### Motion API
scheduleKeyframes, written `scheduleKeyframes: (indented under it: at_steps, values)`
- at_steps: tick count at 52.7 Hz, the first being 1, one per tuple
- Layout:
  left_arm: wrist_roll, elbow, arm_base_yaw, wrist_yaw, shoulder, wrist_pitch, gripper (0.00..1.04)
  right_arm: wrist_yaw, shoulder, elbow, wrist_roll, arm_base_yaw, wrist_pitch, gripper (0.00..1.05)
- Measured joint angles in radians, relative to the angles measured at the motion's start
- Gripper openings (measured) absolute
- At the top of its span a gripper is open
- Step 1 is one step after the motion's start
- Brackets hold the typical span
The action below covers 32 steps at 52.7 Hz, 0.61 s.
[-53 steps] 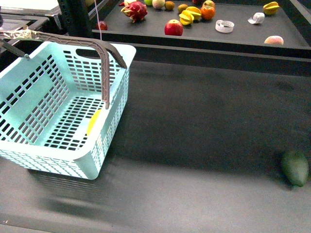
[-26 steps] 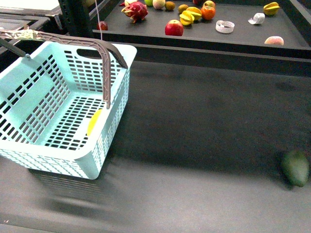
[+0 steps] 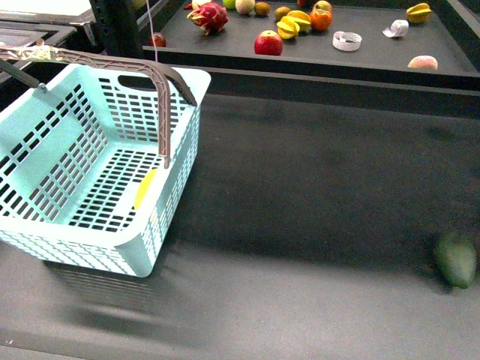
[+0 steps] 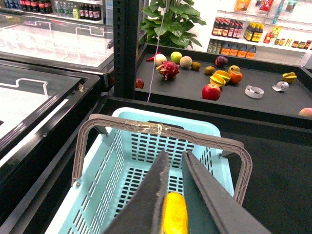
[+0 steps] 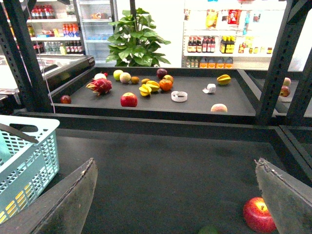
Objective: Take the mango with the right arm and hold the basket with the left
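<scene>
The turquoise basket [image 3: 82, 241] stands at the left of the dark counter, its brown-grey handles [image 3: 161, 97] raised. The yellow mango [image 3: 146, 187] lies on the basket floor by the right-hand wall. In the left wrist view my left gripper [image 4: 175, 155] is nearly shut above the basket [image 4: 146, 146]. The mango [image 4: 174, 219] shows in the narrow gap between the fingers, lower down. In the right wrist view my right gripper [image 5: 174, 163] is wide open and empty above the counter, with the basket [image 5: 24, 156] off to one side. Neither gripper shows in the front view.
A dark green oval fruit [image 3: 456, 259] lies at the counter's right. A red apple [image 5: 257, 214] lies near one right finger. The raised back shelf [image 3: 375, 56] holds a dragon fruit [image 3: 208, 16], a red apple [image 3: 268, 43], star fruits [image 3: 289, 26] and other fruits.
</scene>
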Motion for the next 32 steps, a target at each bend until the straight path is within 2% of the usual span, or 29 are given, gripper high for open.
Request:
scheduleKeyframes:
  at_steps: [2,6,9,13,19,24,32]
  values:
    - [0.004,-0.018,-0.006,-0.006,-0.027,-0.007,0.04,0.000,0.000,0.000,0.000,0.000,0.000,0.97]
    - [0.012,-0.051,-0.015,-0.020,-0.081,-0.027,0.04,0.000,0.000,0.000,0.000,0.000,0.000,0.97]
    - [0.013,-0.073,-0.056,-0.077,-0.121,-0.047,0.04,0.001,0.000,0.000,0.000,0.000,0.000,0.97]
    - [0.016,-0.099,-0.084,-0.079,-0.176,-0.076,0.04,0.000,0.000,0.000,0.000,0.000,0.000,0.97]
    - [0.018,-0.131,-0.087,-0.087,-0.254,-0.123,0.04,0.001,0.000,0.000,0.000,0.000,0.000,0.97]
    - [0.021,-0.172,-0.087,-0.087,-0.269,-0.084,0.04,0.000,0.000,0.000,0.000,0.000,0.000,0.97]
    - [0.021,-0.196,-0.087,-0.086,-0.407,-0.203,0.04,0.000,0.000,0.000,0.000,0.000,0.000,0.97]
